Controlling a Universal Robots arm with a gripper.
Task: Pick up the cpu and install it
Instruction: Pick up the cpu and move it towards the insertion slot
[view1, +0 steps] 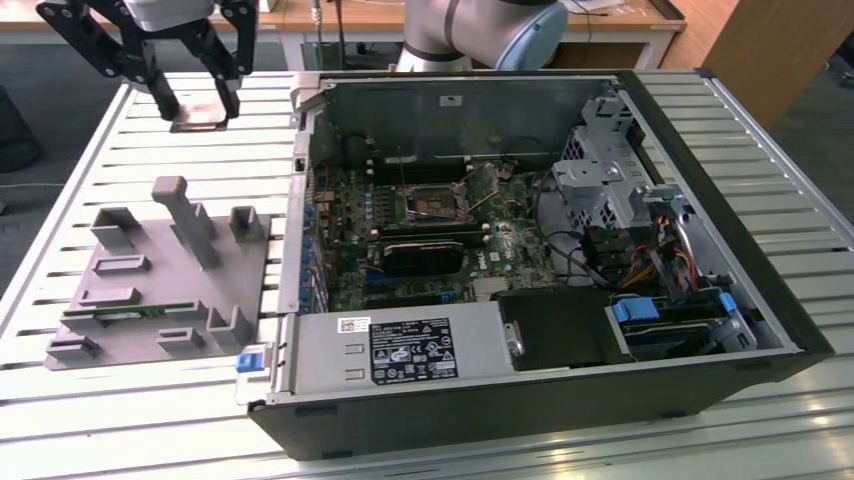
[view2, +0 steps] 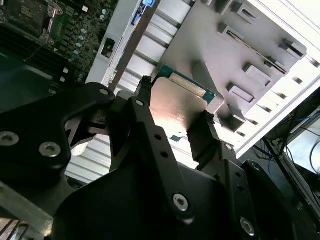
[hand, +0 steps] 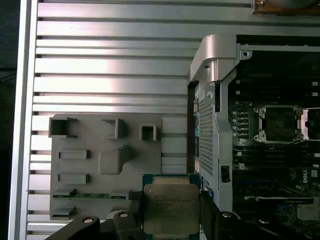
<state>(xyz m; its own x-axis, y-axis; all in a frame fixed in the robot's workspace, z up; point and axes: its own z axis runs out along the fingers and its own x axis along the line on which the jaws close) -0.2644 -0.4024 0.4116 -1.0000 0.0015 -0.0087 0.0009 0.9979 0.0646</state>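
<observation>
One black gripper hangs over the far part of the slatted table at the exterior view's left. Its two fingers are closed on the cpu, which sits flat between the tips, lifted clear of the grey parts holder and apart from the open computer case.

In the second wrist view, the fingers press on opposite edges of the chip with its shiny metal top showing. That grip probably keeps it level for seating.

In the first wrist view, the chip lies between the tips above the holder's edge. The motherboard socket inside the case looks open and is well apart from it.
</observation>
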